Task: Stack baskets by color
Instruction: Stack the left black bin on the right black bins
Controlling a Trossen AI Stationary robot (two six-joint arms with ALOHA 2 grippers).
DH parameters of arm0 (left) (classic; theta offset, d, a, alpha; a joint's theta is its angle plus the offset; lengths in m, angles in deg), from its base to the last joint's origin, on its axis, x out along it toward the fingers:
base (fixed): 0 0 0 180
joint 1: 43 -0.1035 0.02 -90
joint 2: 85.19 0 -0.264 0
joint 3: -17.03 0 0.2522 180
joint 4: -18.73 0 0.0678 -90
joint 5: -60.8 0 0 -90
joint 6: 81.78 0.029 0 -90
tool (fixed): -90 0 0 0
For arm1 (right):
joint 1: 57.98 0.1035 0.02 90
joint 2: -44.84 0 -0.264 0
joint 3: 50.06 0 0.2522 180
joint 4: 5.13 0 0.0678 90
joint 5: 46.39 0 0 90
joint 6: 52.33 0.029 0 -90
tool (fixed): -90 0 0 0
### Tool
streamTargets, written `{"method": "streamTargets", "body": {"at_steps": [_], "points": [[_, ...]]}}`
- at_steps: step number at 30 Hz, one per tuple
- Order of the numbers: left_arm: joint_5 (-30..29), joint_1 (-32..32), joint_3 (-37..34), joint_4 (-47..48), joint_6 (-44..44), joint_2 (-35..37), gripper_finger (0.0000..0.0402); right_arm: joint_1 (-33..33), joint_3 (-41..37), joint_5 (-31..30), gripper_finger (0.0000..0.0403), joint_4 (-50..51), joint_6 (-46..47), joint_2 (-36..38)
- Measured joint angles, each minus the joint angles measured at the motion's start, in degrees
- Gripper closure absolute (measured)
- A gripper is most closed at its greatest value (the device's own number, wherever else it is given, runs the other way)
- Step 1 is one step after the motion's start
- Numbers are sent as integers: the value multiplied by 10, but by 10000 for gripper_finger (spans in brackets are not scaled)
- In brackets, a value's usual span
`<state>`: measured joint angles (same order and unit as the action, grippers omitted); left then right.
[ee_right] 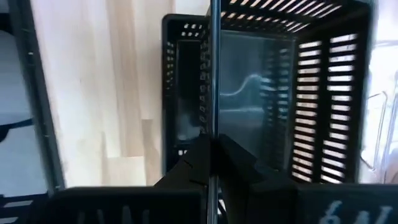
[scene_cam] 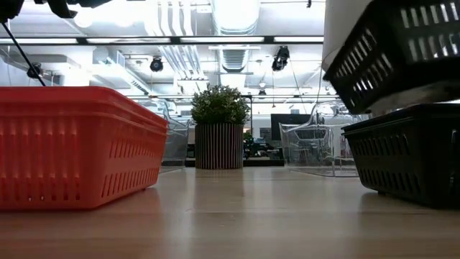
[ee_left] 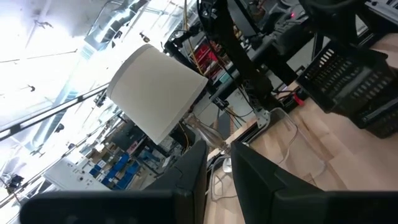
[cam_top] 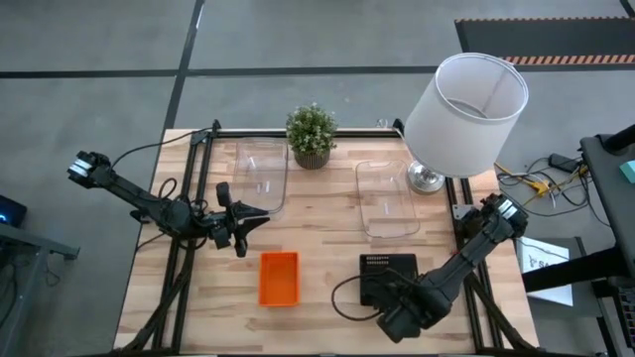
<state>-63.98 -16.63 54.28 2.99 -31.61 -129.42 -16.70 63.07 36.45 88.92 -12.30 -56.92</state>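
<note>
The small red-orange plastic basket (scene_cam: pixel 75 147) sits flat on the wooden counter (cam_top: pixel 327 253) near its front edge, left of centre. To its right, the right hand (ee_right: pixel 210 163) is clenched on the rim of a tilted small black perforated plastic basket (scene_cam: pixel 392 50), held over a second black perforated basket (scene_cam: pixel 410 151) resting on the counter. The left hand (cam_top: pixel 238 223) hovers beside the left of two clear transparent trays (cam_top: pixel 260 177); it is slightly open and empty.

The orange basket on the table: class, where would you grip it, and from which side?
Grip a thin long wall of the orange basket, coming from above: it sits flat, open side up, with clear tabletop around it, so one finger likely fits inside and one outside.
</note>
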Motion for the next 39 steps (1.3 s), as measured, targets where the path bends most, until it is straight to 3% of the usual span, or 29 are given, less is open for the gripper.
{"method": "streamTargets", "body": {"at_steps": [16,32,39], "points": [[0,0,0,-1,1,-3,343,-3,-39,-16,359,-33,6,0],[0,0,0,-1,0,-3,343,-3,-33,11,356,-47,44,0],[0,0,0,0,0,-3,343,-12,-38,-105,365,-60,25,0]]}}
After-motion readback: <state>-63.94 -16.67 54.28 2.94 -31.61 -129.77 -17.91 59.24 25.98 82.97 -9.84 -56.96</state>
